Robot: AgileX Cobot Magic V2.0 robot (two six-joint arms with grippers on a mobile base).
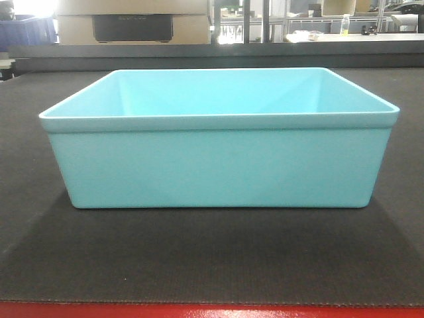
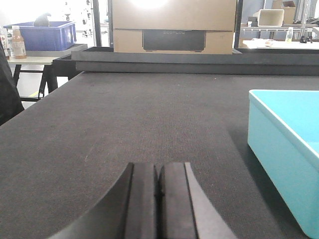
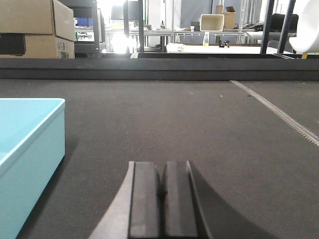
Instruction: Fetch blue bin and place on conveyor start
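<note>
The blue bin [image 1: 218, 162], a light aqua tub with nothing in it, rests flat on the dark ribbed belt of the conveyor start [image 1: 212, 265], whose red frame edge runs along the bottom. In the left wrist view the bin [image 2: 284, 149] lies to the right of my left gripper [image 2: 158, 172], which is shut on nothing just above the belt [image 2: 124, 124]. In the right wrist view the bin [image 3: 27, 149] lies to the left of my right gripper [image 3: 162, 169], also shut on nothing. Neither gripper touches the bin.
A raised dark rail [image 2: 199, 62] closes the far side of the belt. Behind it stand cardboard boxes [image 2: 174, 27], a dark blue crate [image 2: 42, 37] on a side table and metal shelving [image 3: 224, 25]. A toothed seam [image 3: 279, 114] crosses the belt at right.
</note>
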